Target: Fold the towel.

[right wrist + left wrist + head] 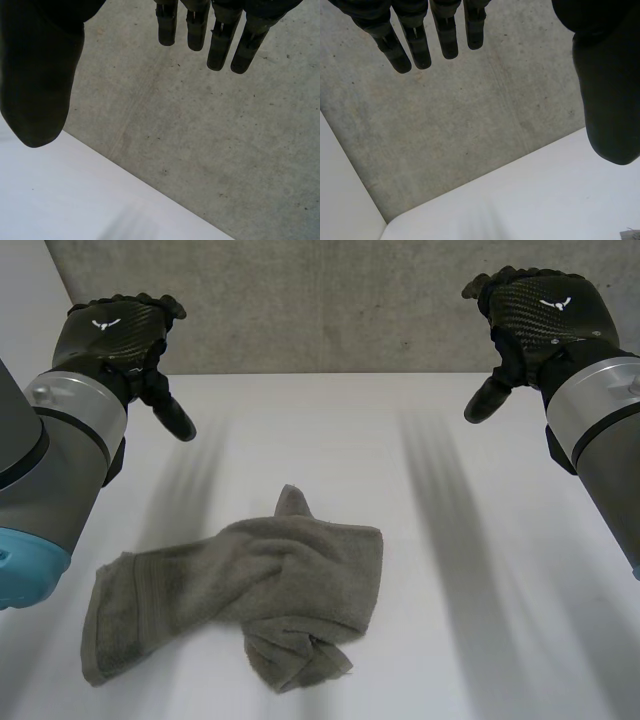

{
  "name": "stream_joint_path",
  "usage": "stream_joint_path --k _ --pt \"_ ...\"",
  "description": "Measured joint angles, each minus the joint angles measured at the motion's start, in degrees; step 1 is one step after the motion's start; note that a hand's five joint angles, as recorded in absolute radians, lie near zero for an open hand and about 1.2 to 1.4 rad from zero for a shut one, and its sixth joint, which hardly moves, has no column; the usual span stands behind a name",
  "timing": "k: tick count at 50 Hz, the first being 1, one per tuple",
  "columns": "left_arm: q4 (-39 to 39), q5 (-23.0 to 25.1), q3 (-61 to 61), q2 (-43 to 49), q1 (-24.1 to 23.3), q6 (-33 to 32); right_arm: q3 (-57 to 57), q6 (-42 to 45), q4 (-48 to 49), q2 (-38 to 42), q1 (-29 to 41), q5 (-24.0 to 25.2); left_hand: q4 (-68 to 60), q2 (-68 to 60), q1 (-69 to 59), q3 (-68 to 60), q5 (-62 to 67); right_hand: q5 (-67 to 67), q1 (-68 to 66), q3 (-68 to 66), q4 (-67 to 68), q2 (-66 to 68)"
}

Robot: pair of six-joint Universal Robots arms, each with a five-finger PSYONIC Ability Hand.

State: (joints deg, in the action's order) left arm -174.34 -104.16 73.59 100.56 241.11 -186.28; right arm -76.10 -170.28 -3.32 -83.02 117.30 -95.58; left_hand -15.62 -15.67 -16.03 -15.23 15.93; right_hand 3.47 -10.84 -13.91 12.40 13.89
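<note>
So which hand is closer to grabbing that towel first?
Probably the left. The left hand hangs open on the side where the crumpled towel lies; the right hand, also open, is farther from it, across bare table.

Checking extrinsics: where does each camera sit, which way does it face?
Head: between and behind the arms, looking down at the table and crumpled towel; both arms, left hand, right hand show.
Left wrist: on left arm, looking along its open hand.
Right wrist: on right arm, mirrored.
Shared: both wrist views see table edge, grey concrete beyond.
</note>
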Motion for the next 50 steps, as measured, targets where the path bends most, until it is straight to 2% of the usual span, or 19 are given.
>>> stream_joint_path --k 21,28,32,37,41,50 --pt "0.63 2.64 0.93 -1.12 0.86 0.48 0.53 1.1 -0.2 2.16 0.06 0.93 0.11 0.14 0.11 0.01 -0.15 0.0 0.0 0.0 0.0 0.0" --pt "1.4 4.85 4.85 -3.17 3.03 0.12 3.09 5.7 -3.95 5.85 0.59 6.25 0.11 0.14 0.11 0.0 -0.15 0.0 0.0 0.0 0.0 0.0" --pt "1.58 8.06 10.56 -4.05 7.63 0.09 5.27 9.28 -7.94 10.58 0.83 11.82 0.08 0.11 0.1 0.0 -0.14 0.0 0.0 0.0 0.0 0.0" --pt "1.15 12.71 17.8 -3.48 12.96 0.09 8.57 10.65 -10.3 18.3 1.2 15.2 0.01 0.0 0.08 0.0 -0.06 0.0 0.0 0.0 0.0 0.0" --pt "-0.28 15.57 22.99 -1.51 15.73 0.06 12.08 10.76 -10.77 25.99 2.8 15.79 0.0 0.0 0.03 -0.01 0.0 0.0 0.0 0.0 0.0 0.0" --pt "-5.04 16.48 29.85 4.77 19.07 -2.49 18.53 10.52 -10.58 38.61 6.98 14.86 0.0 -0.02 -0.01 -0.11 0.08 0.0 -0.2 0.0 0.01 0.0"
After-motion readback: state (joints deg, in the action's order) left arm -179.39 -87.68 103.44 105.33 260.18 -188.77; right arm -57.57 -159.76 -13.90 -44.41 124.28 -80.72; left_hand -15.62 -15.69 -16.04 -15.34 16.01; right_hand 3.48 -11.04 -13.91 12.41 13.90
